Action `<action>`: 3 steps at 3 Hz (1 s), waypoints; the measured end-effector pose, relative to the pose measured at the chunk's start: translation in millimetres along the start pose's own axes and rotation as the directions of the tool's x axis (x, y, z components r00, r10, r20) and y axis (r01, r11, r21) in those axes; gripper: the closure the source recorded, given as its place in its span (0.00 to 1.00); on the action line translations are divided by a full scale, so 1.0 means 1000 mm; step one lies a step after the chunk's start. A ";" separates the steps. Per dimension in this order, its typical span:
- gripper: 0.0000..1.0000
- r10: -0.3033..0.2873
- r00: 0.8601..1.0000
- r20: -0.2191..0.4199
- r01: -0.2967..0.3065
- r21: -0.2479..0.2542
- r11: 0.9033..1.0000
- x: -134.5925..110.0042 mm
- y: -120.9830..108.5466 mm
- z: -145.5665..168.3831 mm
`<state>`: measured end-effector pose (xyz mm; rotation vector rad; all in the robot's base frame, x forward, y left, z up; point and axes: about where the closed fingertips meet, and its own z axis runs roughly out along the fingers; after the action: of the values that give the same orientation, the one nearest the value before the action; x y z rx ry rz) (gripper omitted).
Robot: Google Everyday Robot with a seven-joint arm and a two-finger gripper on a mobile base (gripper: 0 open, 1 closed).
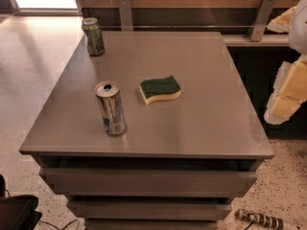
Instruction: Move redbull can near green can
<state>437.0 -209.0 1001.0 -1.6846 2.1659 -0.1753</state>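
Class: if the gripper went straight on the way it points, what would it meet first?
The gripper, at the right edge beyond the table, seems to point mostly down. The table's right edge lies first in that line, though depth is unclear and it might pass beside it.

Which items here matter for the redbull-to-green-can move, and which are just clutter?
Job: redbull can, front left; green can, back left corner; hand, right of the table.
Lying about: sponge, mid-table; striped object, down front right.
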 end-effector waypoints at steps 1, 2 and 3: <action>0.00 0.000 1.000 0.000 0.000 0.000 1.000 0.000 0.000 0.000; 0.00 0.006 0.999 0.052 -0.006 -0.009 1.000 -0.006 0.000 0.005; 0.00 0.035 0.974 0.224 -0.026 -0.039 0.999 -0.027 -0.001 0.015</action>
<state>448.8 -181.8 993.5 -1.6044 2.0360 0.0607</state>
